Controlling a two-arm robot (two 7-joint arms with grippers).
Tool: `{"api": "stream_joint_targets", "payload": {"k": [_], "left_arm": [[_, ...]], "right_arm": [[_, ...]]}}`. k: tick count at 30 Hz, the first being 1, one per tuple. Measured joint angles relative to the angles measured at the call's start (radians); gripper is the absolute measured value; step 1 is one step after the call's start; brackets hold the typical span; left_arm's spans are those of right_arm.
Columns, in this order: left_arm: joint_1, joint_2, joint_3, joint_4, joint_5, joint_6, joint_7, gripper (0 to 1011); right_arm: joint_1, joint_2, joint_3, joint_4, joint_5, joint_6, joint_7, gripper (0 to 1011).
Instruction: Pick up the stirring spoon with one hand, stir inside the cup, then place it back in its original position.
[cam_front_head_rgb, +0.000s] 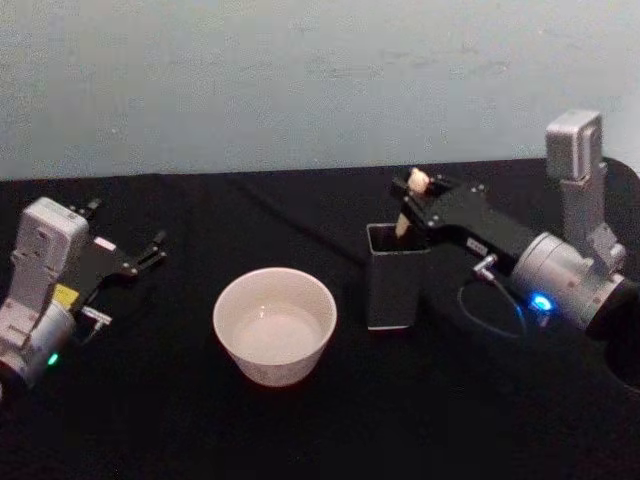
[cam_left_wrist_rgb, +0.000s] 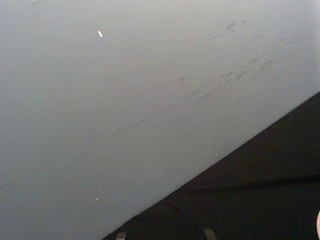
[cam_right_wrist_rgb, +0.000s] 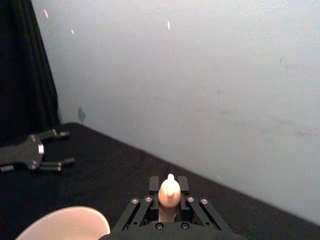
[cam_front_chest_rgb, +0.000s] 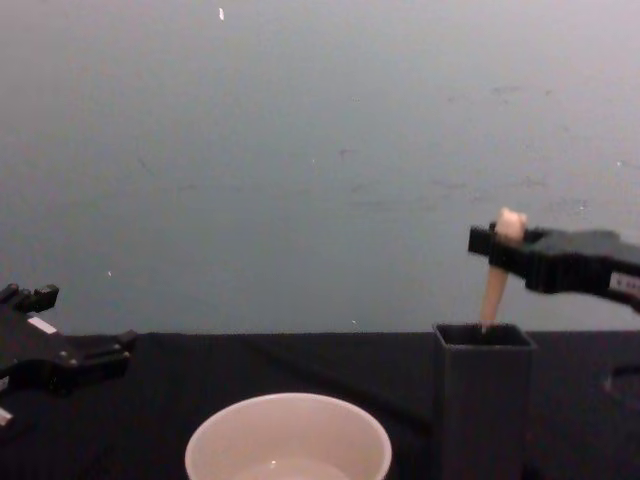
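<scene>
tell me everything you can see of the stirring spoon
The spoon shows a beige handle, plastic or wood by its look, topped by a small rounded head. It stands slightly tilted in the dark square holder, to the right of the white cup. Its lower part is hidden inside the holder. The right gripper is shut on the handle just under the head.

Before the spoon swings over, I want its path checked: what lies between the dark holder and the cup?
Only bare black table separates the holder and the cup in the head view. The right gripper holds the spoon.
</scene>
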Motion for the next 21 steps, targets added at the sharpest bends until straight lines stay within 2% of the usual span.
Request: {"api": "stream_joint_targets", "payload": {"k": [13, 21], "left_arm": [[0.0, 0.0, 0.0, 0.0, 0.0, 0.0, 0.0, 1001], [0.0, 0.0, 0.0, 0.0, 0.0, 0.0, 0.0, 1001]], "right_arm": [[0.003, 0.021, 0.045, -0.089, 0.046, -0.046, 0.019, 213], [0.032, 0.014, 0.026, -0.086, 0.048, -0.064, 0.037, 214]]}}
